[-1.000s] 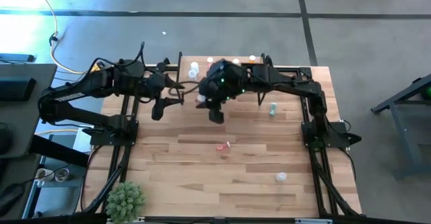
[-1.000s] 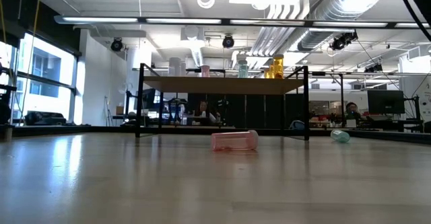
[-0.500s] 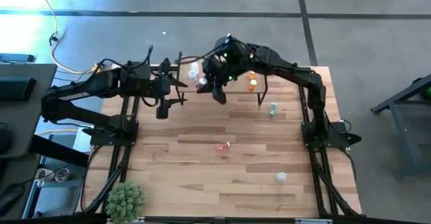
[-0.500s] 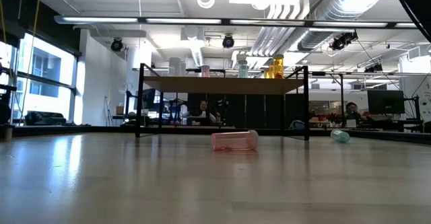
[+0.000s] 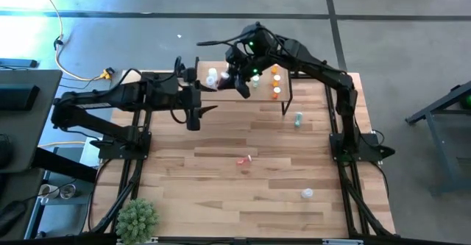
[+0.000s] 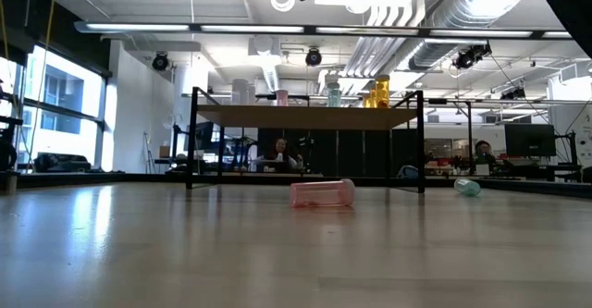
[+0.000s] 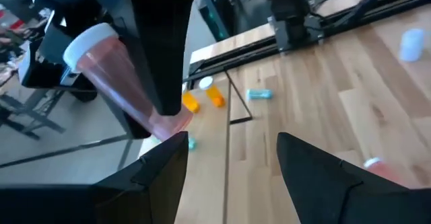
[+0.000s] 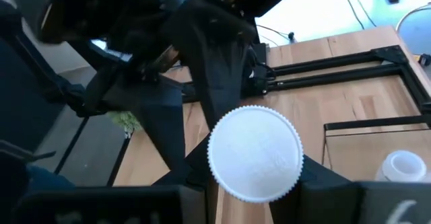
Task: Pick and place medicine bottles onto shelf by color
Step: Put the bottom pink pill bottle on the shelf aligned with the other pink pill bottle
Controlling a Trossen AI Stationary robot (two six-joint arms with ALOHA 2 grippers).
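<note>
Right gripper [image 5: 237, 83] clenched on a pink bottle [image 7: 116, 76] above the shelf [image 6: 305, 116], several bottles already shelved, three left lying below on the table [image 5: 221, 179].

Two orange bottles [image 5: 276, 81], one green bottle [image 5: 298, 119], one plant [image 5: 137, 218].

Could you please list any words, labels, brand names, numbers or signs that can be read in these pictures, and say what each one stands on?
None can be read.
Pink bottle held in the right gripper: no label shows; its white cap is blank.
Bottles on the shelf: too small to show any print.
Room behind the table: any signs are too far off to read.
</note>
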